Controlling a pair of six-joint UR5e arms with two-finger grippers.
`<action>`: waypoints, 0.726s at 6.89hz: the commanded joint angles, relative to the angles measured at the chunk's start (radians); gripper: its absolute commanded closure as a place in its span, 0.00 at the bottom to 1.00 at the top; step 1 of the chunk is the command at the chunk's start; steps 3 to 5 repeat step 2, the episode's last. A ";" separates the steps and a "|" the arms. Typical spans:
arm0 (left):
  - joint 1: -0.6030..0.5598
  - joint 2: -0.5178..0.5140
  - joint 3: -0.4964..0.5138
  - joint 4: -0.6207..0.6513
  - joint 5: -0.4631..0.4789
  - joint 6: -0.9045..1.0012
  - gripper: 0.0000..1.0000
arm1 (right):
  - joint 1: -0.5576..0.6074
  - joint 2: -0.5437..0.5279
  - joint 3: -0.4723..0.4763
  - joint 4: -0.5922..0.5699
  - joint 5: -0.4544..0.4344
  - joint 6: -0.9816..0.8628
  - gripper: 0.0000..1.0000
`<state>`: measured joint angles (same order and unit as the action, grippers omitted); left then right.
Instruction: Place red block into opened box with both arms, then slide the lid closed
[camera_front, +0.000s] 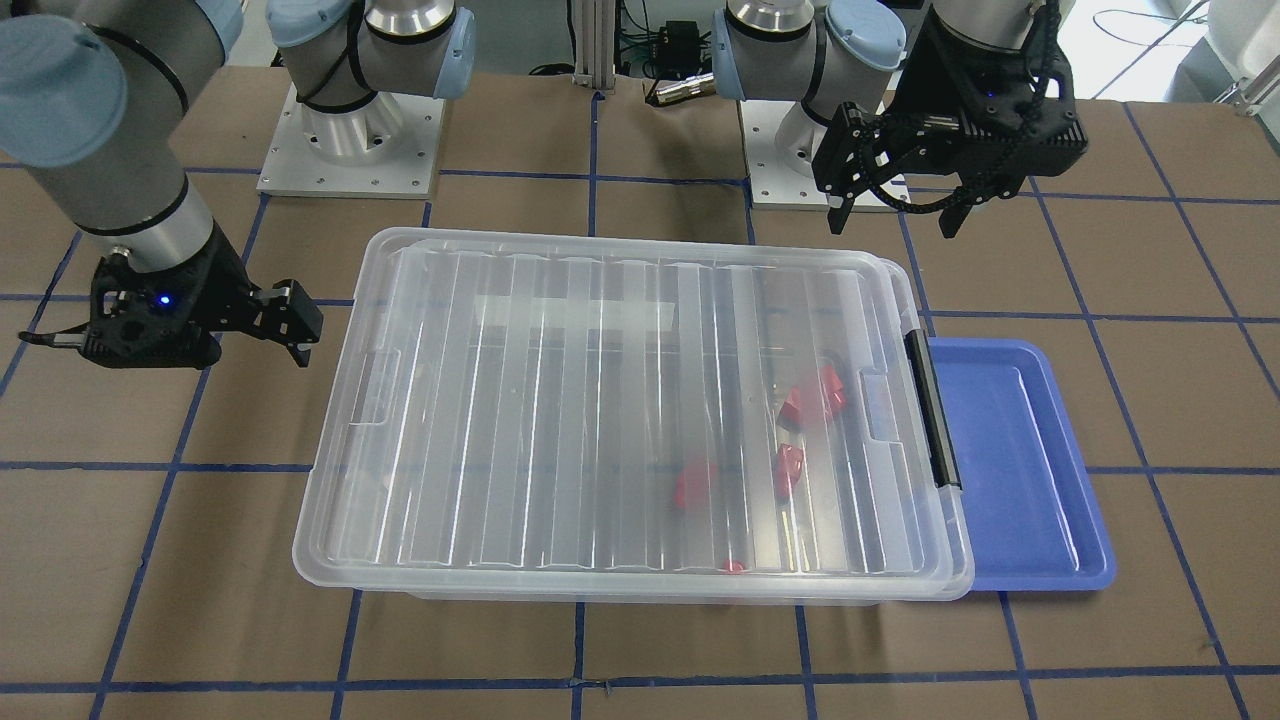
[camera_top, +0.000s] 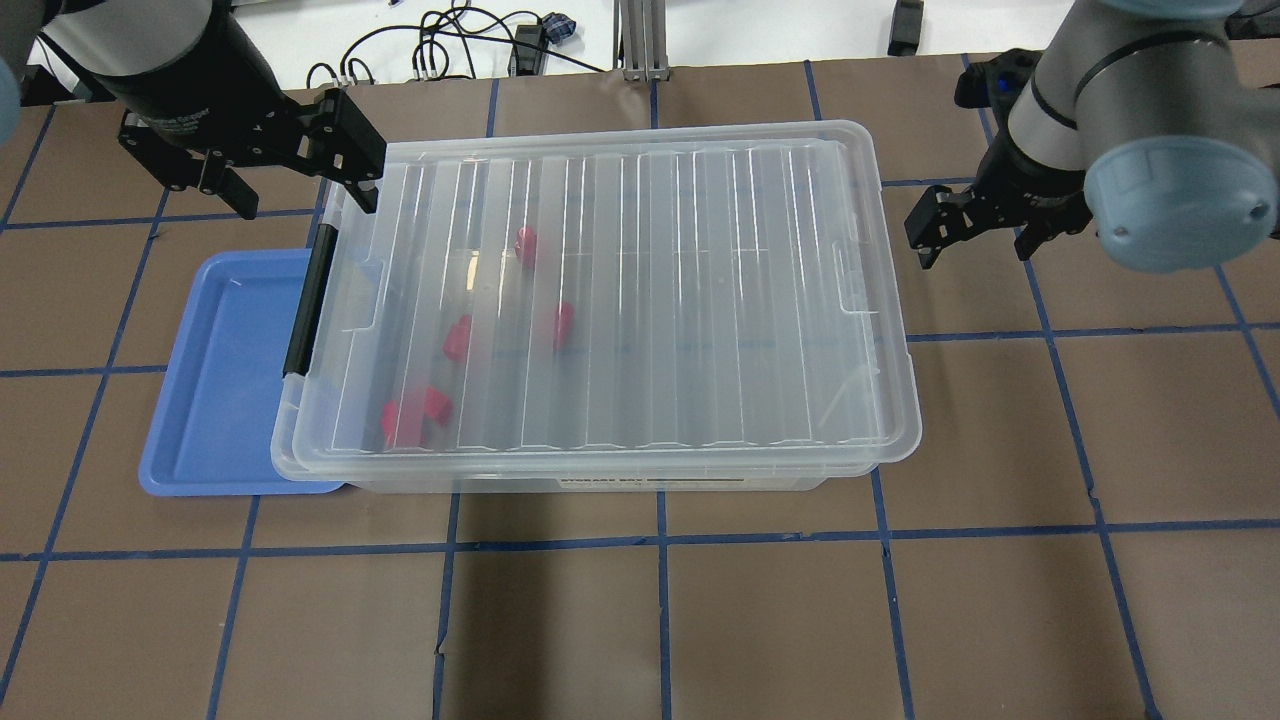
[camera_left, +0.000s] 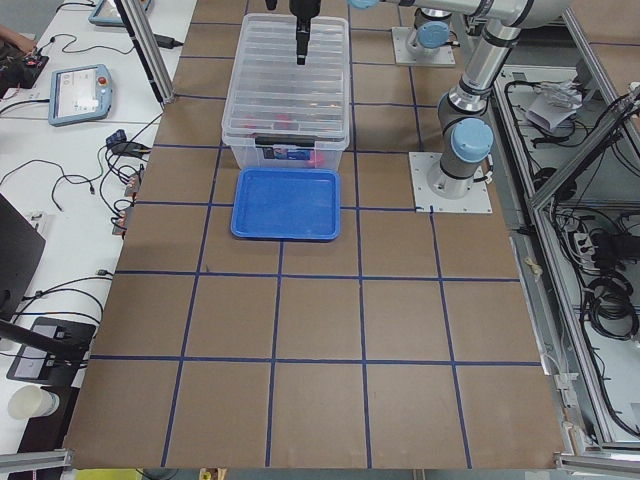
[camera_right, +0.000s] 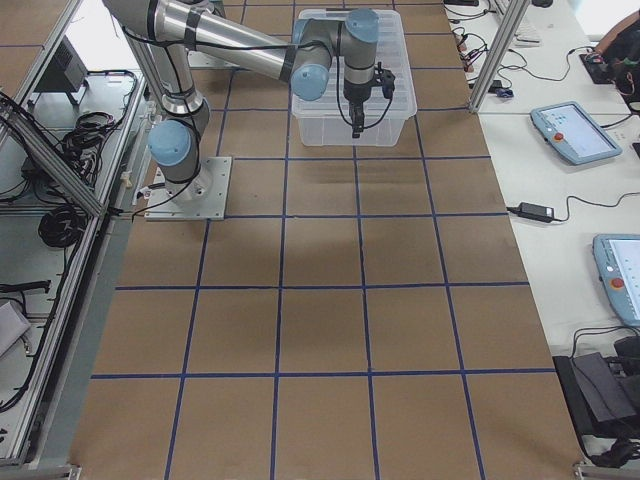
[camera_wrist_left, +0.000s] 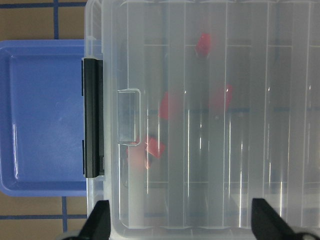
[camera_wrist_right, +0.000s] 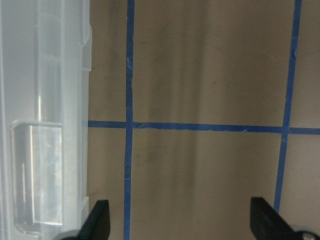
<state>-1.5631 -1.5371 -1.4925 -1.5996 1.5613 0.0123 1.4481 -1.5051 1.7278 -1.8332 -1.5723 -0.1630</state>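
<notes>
The clear box (camera_top: 600, 483) stands mid-table with the ribbed clear lid (camera_top: 650, 300) lying flat over its whole top. Through the lid (camera_front: 600, 400) I see several red blocks (camera_top: 457, 337) (camera_front: 815, 395) (camera_wrist_left: 167, 105) on the box floor near the black handle (camera_top: 305, 310) end. My left gripper (camera_top: 305, 200) (camera_front: 893, 225) (camera_wrist_left: 182, 222) hovers open above the lid's handle-end corner, holding nothing. Beyond the other short end, my right gripper (camera_top: 972, 250) (camera_front: 165, 350) (camera_wrist_right: 182, 222) hangs open over bare table, apart from the lid tab (camera_wrist_right: 37, 175).
A shallow blue tray (camera_top: 225, 380) (camera_front: 1010, 470) lies against the handle end of the box, partly under its rim. Brown table with blue tape grid lines surrounds the box. Arm bases (camera_front: 350, 150) stand on the robot's side of the table.
</notes>
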 joint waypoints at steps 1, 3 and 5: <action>0.000 -0.003 0.000 0.000 -0.001 0.000 0.00 | 0.064 -0.053 -0.153 0.242 0.000 0.069 0.00; 0.000 -0.001 0.000 -0.002 0.000 -0.002 0.00 | 0.145 -0.055 -0.183 0.256 -0.002 0.115 0.00; 0.000 -0.001 0.000 -0.002 0.000 -0.002 0.00 | 0.145 -0.055 -0.183 0.256 -0.002 0.115 0.00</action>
